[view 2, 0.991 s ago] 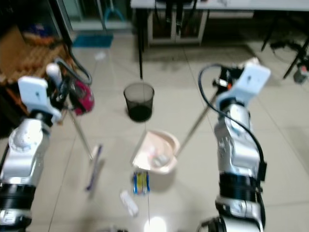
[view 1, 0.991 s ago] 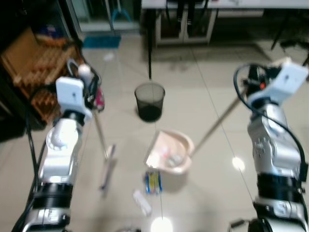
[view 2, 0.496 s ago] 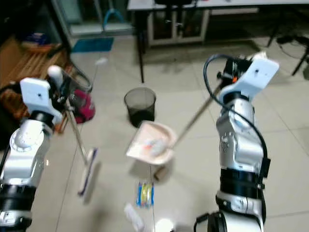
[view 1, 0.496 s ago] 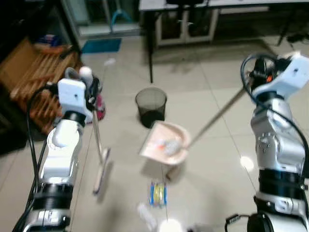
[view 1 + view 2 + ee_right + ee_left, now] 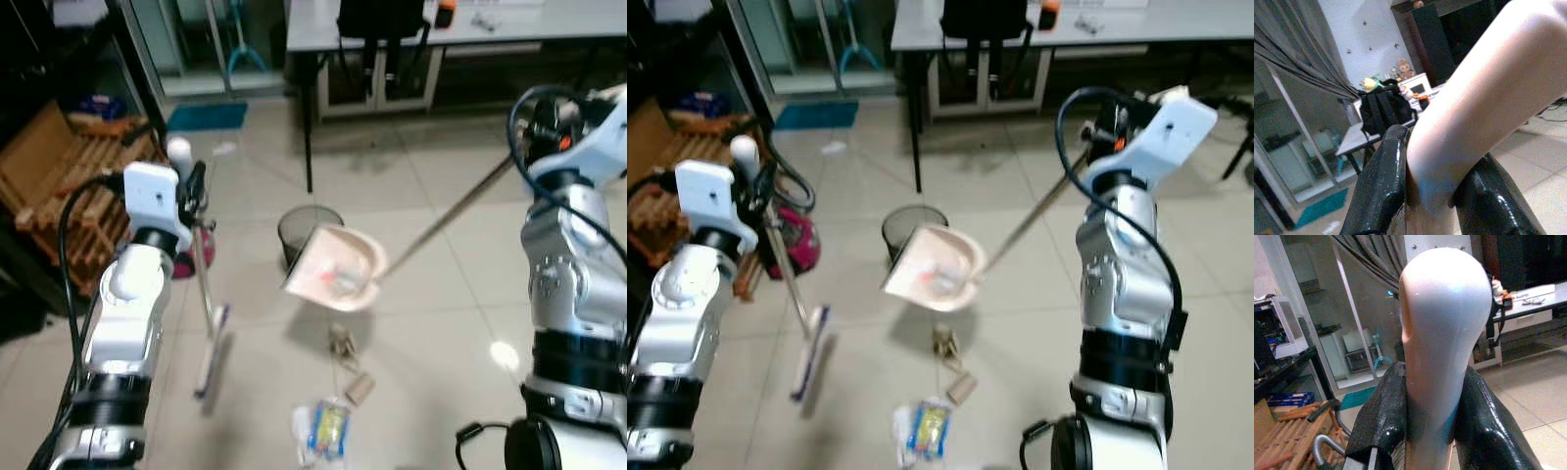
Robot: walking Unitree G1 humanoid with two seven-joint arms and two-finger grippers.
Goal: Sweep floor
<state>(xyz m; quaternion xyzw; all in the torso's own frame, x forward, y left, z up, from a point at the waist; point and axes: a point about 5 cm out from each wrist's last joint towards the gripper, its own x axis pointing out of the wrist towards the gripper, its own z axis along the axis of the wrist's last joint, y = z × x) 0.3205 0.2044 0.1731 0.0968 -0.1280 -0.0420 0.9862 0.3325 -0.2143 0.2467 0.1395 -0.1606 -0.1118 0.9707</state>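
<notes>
My dustpan [image 5: 338,270] is off the floor now; a second ago it hung above the tiles at the centre of the frame, and it has since climbed toward the upper middle, its load of scraps riding inside. Its lip hangs just beside the rim of the dark waste bin [image 5: 300,223], tilted down toward it, so I judge the emptying is about to happen and this pass of the sweep is nearly closed out.

The tiled floor [image 5: 441,323] gives wide room in the middle and right of the frame. The crowding is elsewhere: a table leg [image 5: 306,137] stands just behind the bin, and a wooden rack [image 5: 69,186] fills the left edge.

My right gripper [image 5: 1430,196], upper right, is clamped round the dustpan's long handle [image 5: 446,221]. My left gripper [image 5: 1425,431] is closed on the pale top of the broom [image 5: 208,313], whose head hangs lower left of centre.

Not everything got collected: a yellow packet [image 5: 329,429], a small tube [image 5: 360,388] and a crumpled bit [image 5: 342,343] lie at the bottom centre.
</notes>
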